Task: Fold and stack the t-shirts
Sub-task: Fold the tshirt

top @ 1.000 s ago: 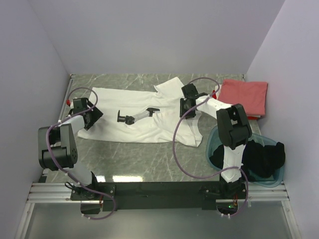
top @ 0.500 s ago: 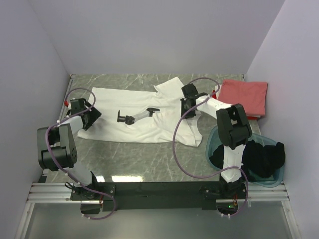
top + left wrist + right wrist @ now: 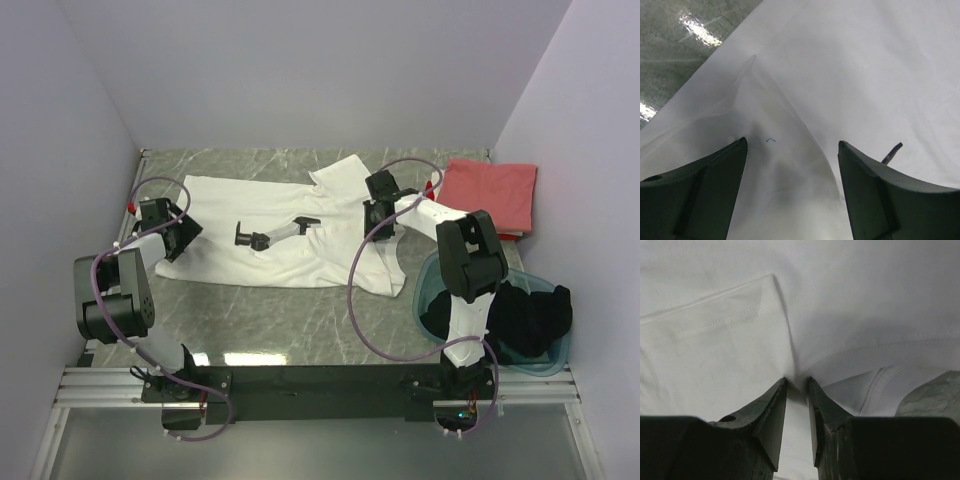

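Right gripper [image 3: 796,384] still closing on a fold by the collar of the big white cotton t-shirt [image 3: 300,255] spread on the grey marble counter [image 3: 300,320], so a fold's probably starting. Left gripper [image 3: 792,146] hangs wide open over the far end, empty. Dark graphic [image 3: 272,233], no readable text.

Lab test cell: blank partition walls [image 3: 300,70] enclose marble-look table [image 3: 270,320].

Non-task items: tub, tabletop, walls, rail.
Translucent teal tub [image 3: 424,288] sits toward the bases and to the right of the right gripper [image 3: 796,381], well apart, on the grey-green marbled table [image 3: 300,320]. Bare table also shows ahead-left of the left gripper [image 3: 792,144]. Lavender walls [image 3: 300,70] behind and to both sides; aluminium rail [image 3: 100,385] nearest.
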Controlling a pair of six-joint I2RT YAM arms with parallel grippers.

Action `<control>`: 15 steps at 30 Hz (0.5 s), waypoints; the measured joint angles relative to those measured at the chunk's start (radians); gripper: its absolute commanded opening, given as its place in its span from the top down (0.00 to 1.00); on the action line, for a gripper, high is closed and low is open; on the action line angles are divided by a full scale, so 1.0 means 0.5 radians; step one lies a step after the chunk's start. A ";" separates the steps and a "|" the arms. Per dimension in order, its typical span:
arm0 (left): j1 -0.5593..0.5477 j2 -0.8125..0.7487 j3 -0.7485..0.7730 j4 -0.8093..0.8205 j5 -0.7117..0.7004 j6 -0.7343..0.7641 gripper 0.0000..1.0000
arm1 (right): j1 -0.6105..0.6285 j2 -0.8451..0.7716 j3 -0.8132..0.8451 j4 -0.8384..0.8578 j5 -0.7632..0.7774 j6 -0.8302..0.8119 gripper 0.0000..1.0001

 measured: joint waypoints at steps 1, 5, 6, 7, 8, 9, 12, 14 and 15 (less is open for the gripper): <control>0.001 0.000 -0.001 0.002 0.000 0.000 0.20 | 0.000 -0.002 -0.001 -0.001 -0.002 0.000 0.69; 0.002 0.000 -0.002 0.005 0.001 0.000 0.20 | 0.000 -0.004 -0.003 -0.001 -0.003 -0.005 0.69; 0.003 0.000 -0.002 0.005 0.002 0.000 0.20 | 0.000 -0.008 -0.011 0.004 -0.003 -0.008 0.69; 0.004 0.000 -0.002 0.006 0.001 0.000 0.20 | 0.000 -0.016 -0.022 0.007 -0.002 -0.008 0.68; 0.005 0.000 -0.002 0.007 0.003 0.001 0.20 | 0.000 -0.022 -0.027 0.004 -0.003 -0.010 0.68; 0.007 0.000 -0.002 0.007 0.007 0.001 0.20 | 0.000 -0.029 -0.033 0.002 -0.004 -0.014 0.68; 0.011 0.000 -0.005 0.012 0.015 0.002 0.20 | 0.000 -0.043 -0.034 -0.004 -0.003 -0.021 0.65; 0.011 0.000 -0.006 0.014 0.016 0.002 0.20 | 0.000 -0.052 -0.034 -0.005 -0.005 -0.029 0.65; 0.012 0.000 -0.007 0.014 0.017 0.002 0.20 | 0.000 -0.059 -0.034 -0.005 -0.009 -0.031 0.65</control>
